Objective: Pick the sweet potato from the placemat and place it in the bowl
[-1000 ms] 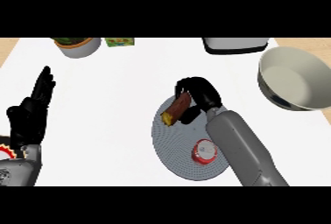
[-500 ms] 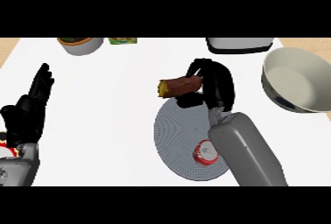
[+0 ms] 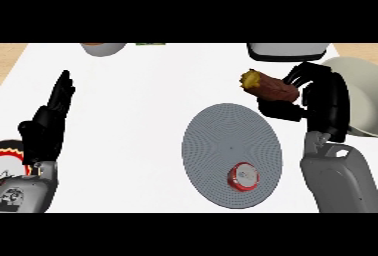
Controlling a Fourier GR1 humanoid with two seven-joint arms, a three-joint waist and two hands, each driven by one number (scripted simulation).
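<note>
One change: brown sweet potato (image 3: 270, 87) lifted off grey round placemat (image 3: 232, 152) | my right hand (image 3: 319, 97) curled around it | cream bowl (image 3: 358, 95) just beside, next: carry over.

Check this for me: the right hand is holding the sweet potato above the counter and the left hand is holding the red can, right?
Not quite. The head view shows the red can lying on the grey placemat; the left hand is open, holding nothing. The right hand does hold the sweet potato.

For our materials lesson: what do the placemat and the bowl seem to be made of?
Placemat: probably woven fabric or vinyl mesh, matte grey; a fine dotted weave covers its surface. Bowl: likely polished metal, though glazed ceramic is possible; smooth, plain off-white inside with a mirror-like shine outside and no pattern.
</note>
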